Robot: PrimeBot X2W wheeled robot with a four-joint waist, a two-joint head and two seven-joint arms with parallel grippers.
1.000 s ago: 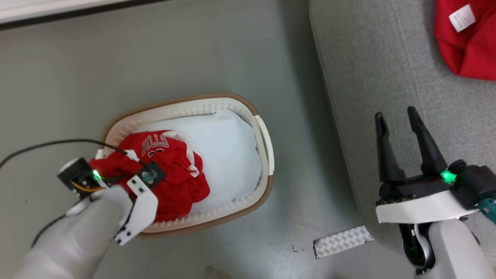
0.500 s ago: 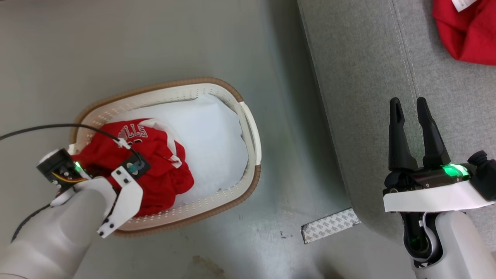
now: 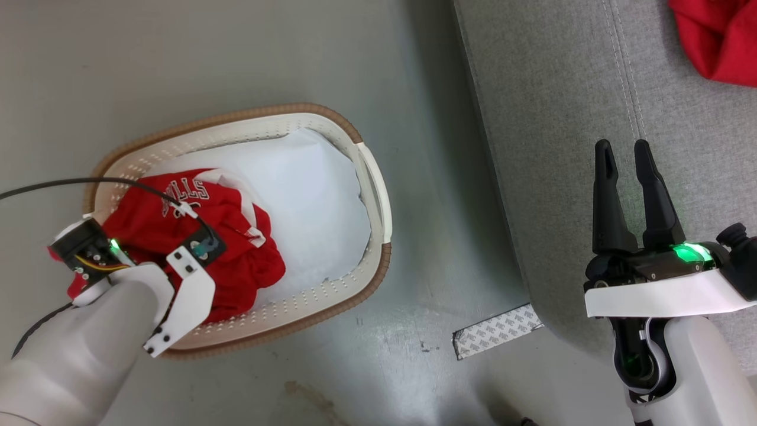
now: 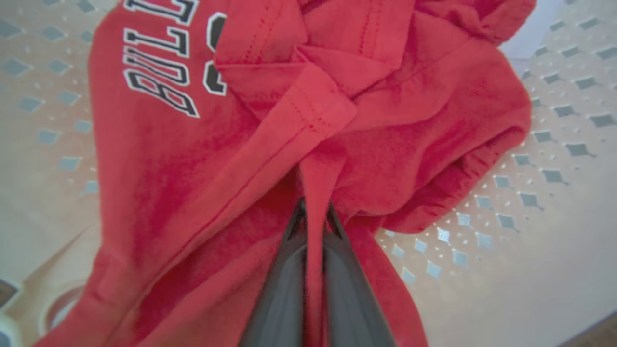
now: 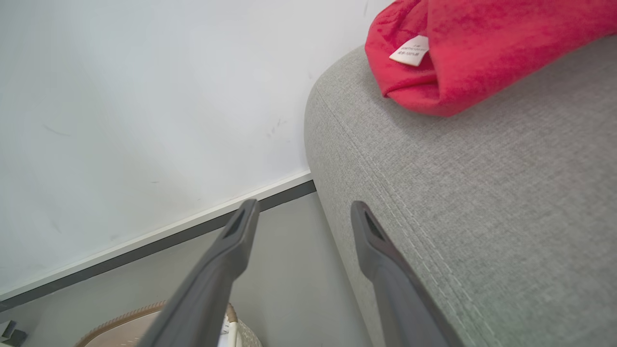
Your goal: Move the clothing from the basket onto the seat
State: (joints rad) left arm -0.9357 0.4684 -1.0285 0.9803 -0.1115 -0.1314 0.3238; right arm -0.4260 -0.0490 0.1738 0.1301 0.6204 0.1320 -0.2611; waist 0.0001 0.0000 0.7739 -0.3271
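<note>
- The left gripper [image 4: 314, 217] is pinched on a fold of the red jersey [image 3: 236, 266], which lies at the left end of the basket [image 3: 331, 127]; this one is not yet moved.
- The right gripper [image 3: 622, 148], fingers parted and empty, hovers over the front edge of the seat [image 3: 562, 118].
- A second red garment [image 3: 721, 41] lies at the seat's far right corner, apparently delivered.

A red jersey [image 3: 239, 269] with white, black-edged lettering lies in a white basket [image 3: 369, 195], diamond-perforated and brown-rimmed, lined with a plain white sheet [image 3: 307, 207]. At two o'clock from it, a red garment [image 3: 718, 41] with a white tag [image 5: 409, 50] tops the grey woven sofa [image 3: 562, 118]. The floor [image 3: 236, 59] is grey-green.
</note>
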